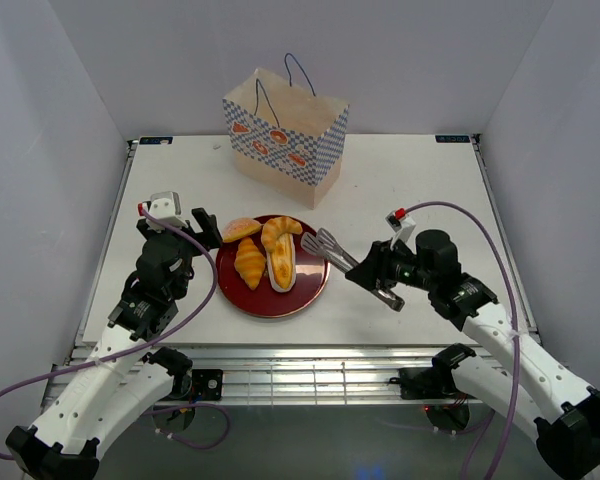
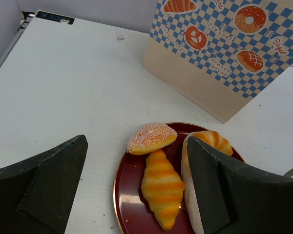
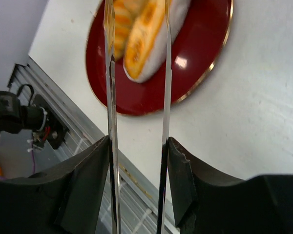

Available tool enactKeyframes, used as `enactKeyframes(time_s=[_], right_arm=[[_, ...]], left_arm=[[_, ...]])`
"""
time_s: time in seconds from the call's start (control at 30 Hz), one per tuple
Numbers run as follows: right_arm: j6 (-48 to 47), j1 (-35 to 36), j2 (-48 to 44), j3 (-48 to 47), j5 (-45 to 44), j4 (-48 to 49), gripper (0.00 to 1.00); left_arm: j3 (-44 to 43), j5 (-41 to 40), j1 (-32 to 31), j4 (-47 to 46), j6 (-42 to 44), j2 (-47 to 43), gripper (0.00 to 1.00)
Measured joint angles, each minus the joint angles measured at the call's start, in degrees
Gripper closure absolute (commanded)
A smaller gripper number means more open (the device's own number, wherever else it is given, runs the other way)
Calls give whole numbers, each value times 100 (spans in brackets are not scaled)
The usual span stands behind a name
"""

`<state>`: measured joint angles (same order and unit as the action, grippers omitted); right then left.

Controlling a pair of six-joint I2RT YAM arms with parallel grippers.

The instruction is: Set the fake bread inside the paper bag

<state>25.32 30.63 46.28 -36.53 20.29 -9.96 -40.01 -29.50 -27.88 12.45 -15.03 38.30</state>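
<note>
The bread (image 1: 263, 252) lay on a round plate (image 1: 270, 300) near the middle of the white counter (image 1: 410, 200). None of it was in the bag (image 1: 285, 140). The plate was glossy and dark red, with a thin golden rim.

Four pieces were on it:
- A croissant (image 2: 161, 187) was ridged and golden-brown, with orange stripes.
- A bun (image 2: 150, 137) had the shape of a half circle, and its pink-white top looked grainy like sugar. It touched the far end of the croissant.
- A long loaf (image 1: 281, 272) had a pale cream edge and an orange-gold top. It lay just beside the croissant on the right.
- A second, curved croissant lay over the far end of the loaf.

The bag stood upright at the far side of the counter, apart from the plate. It was of beige paper with a blue-white check band, printed orange pastries and thin dark blue cord handles.

The left fingers (image 2: 49, 190) were dark, wedge-shaped and wide apart, with nothing between them. They were at the left of the plate and pointed toward the bread.

The right fingers (image 3: 88, 185) were clamped on metal tongs (image 1: 330, 250), pressing the two thin shiny strips from outside. The strips stayed apart from each other and reached over the right part of the plate, toward the loaf. I cannot tell if the tips touched the loaf.
</note>
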Motion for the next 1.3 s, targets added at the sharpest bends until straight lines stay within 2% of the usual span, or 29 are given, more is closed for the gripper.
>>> enactKeyframes(time_s=[0.2, 0.5, 0.97, 1.17, 1.3], right_arm=[[575, 0, 46, 988, 24, 205, 46], [1246, 2, 885, 1394, 273, 1648, 45], [1172, -120, 2297, 522, 391, 2406, 46], [1137, -214, 3040, 96, 516, 2487, 46], [1084, -216, 3163, -66, 538, 2398, 47]], left_arm=[[0, -4, 0, 0, 2, 33, 7], [0, 0, 0, 2, 15, 160, 7], [0, 42, 0, 0, 17, 164, 7], [0, 61, 0, 0, 17, 162, 7], [0, 90, 0, 0, 17, 162, 7]])
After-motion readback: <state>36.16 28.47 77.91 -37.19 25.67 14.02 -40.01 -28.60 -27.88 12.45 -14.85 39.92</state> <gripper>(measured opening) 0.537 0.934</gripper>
